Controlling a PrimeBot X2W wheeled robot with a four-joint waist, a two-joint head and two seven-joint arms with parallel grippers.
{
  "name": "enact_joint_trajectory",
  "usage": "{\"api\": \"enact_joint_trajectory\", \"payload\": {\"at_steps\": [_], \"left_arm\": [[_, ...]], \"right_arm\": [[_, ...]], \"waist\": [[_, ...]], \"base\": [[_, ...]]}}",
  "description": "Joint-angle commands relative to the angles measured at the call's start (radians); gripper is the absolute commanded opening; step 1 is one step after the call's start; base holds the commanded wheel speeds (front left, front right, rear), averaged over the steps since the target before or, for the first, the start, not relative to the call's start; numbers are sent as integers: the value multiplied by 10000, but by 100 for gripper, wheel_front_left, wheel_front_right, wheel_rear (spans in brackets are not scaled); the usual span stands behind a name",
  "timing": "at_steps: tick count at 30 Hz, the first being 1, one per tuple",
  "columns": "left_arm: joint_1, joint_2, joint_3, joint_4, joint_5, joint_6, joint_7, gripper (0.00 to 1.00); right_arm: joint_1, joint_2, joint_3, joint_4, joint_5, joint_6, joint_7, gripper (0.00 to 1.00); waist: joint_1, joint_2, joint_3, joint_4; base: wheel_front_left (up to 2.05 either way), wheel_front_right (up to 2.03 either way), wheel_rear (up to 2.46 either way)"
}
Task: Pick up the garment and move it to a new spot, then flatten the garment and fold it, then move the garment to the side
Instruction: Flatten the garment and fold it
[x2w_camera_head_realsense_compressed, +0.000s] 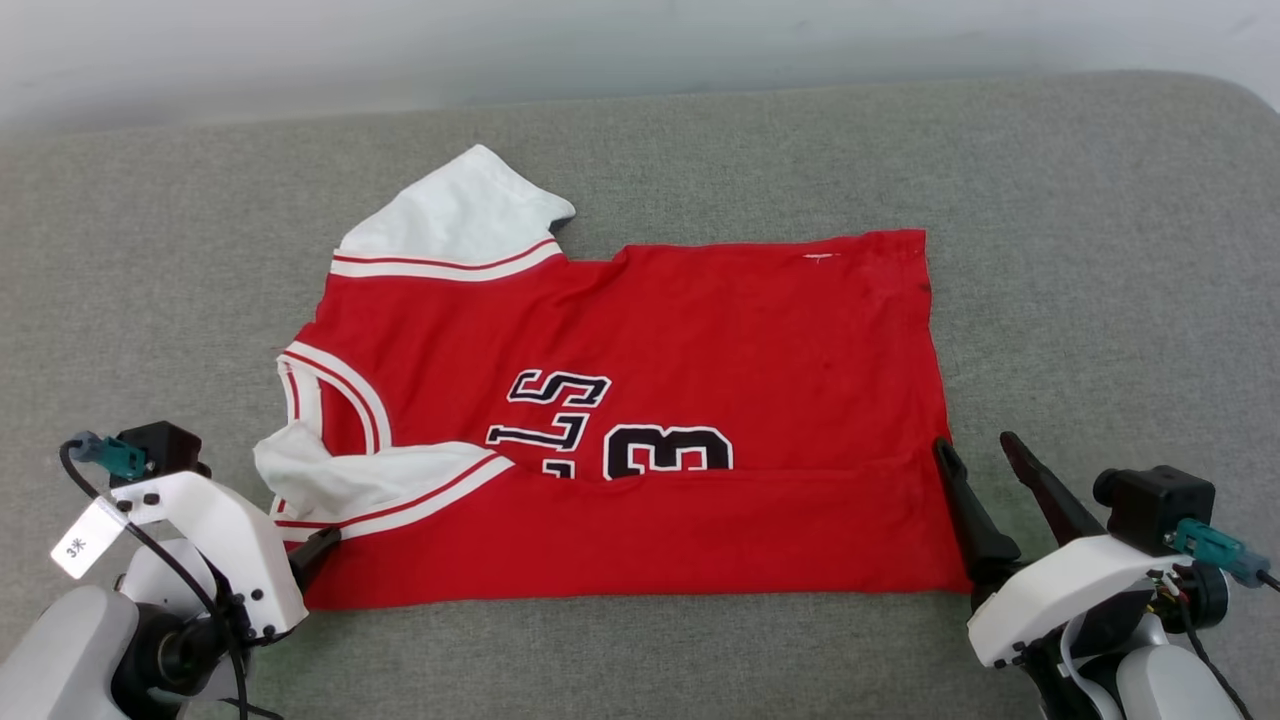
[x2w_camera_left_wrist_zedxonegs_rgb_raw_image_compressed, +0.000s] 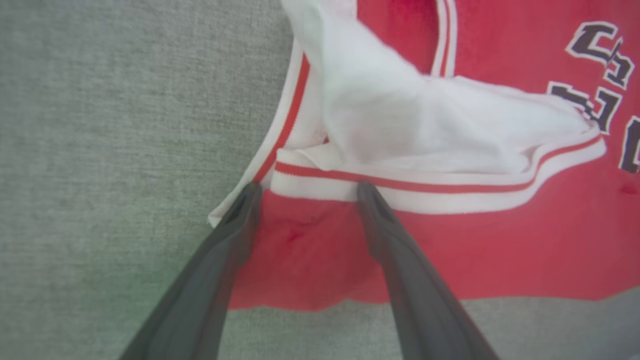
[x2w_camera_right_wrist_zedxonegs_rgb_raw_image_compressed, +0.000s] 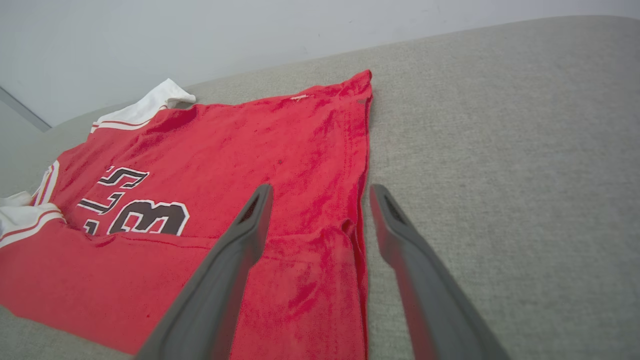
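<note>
Because the grey cushioned surface (x2w_camera_head_realsense_compressed: 1100, 250) is the biggest thing in front of me, I place everything against it. The garment (x2w_camera_head_realsense_compressed: 760, 330) lies flat in the middle of it, its long axis running left to right across my robot's front, with the neck opening (x2w_camera_head_realsense_compressed: 325, 395) toward the left arm and the hem (x2w_camera_head_realsense_compressed: 935, 400) toward the right. Its near long edge looks turned up over the body in one lengthwise fold, so I judge the folding begun. The coming move turns on the two near corners, and each arm is closest to its own end, so neither needs to reach across. My left gripper (x2w_camera_left_wrist_zedxonegs_rgb_raw_image_compressed: 308, 187) is at the near-left corner, jaws spread wide and gripping nothing, tips at the striped band; I cannot tell whether they touch the cloth. My right gripper (x2w_camera_head_realsense_compressed: 975, 442) is at the near-right corner, equally wide and empty, with one finger over red cloth and the other over bare grey beside the hem. The jersey is red with white sleeves. The far sleeve (x2w_camera_head_realsense_compressed: 460, 215) juts past the far edge, and the near sleeve (x2w_camera_head_realsense_compressed: 340, 480) lies rumpled on the chest. The black, white-outlined lettering (x2w_camera_head_realsense_compressed: 665, 450) has its near part hidden under the fold.
</note>
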Motion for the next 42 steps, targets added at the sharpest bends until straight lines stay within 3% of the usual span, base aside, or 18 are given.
{"api": "enact_joint_trajectory", "payload": {"at_steps": [1, 3, 4, 5, 6, 13, 26, 37, 39, 42], "left_arm": [[191, -129, -270, 362, 18, 23, 223, 100], [251, -305, -443, 496, -93, -84, 381, 100], [273, -432, -489, 508, -164, -159, 410, 78], [276, -515, -539, 519, -191, -257, 390, 24], [267, -640, -542, 481, -271, -358, 305, 0], [95, -493, -344, 23, -113, -617, -200, 0], [318, 45, -92, -1922, 466, 22, -739, 0], [156, -280, -242, -2166, 554, 17, -955, 0], [130, -313, -253, -2136, 598, -54, -1067, 0], [218, -327, -218, -2129, 679, -81, -1326, 0]], "right_arm": [[-157, -45, -18, 54, 121, -10, -50, 100], [-207, -40, -55, 113, 170, -10, -95, 100], [-227, -61, -84, 143, 168, -10, -114, 100], [-227, -81, -122, 185, 204, -10, -98, 100], [-225, -112, -171, 215, 226, -10, -83, 100], [-278, -323, -574, 362, 216, -10, 277, 100], [45, -1047, -320, -187, 832, -10, 4645, 100], [-45, -1091, 695, -41, 1352, -7, 6335, 100], [-42, -1101, 763, 43, 1406, -7, 6442, 0], [-116, -1215, 659, -41, 1412, -7, 6394, 0]], "waist": [[0, -1, 110, -77], [0, -1, 149, -98], [0, -1, 167, -103], [0, -1, 170, -99], [0, -1, 170, -87], [0, -1, -11, 65], [0, -1, 42, 336], [0, -1, 517, 711], [0, -1, 499, 755], [0, -1, 345, 765]], "base": [[0, 0, 0], [0, 0, 0], [0, 0, 0], [0, 0, 0], [0, 0, 0], [0, 0, 0], [0, 0, 0], [0, 0, 0], [0, 0, 0], [0, 0, 0]]}}
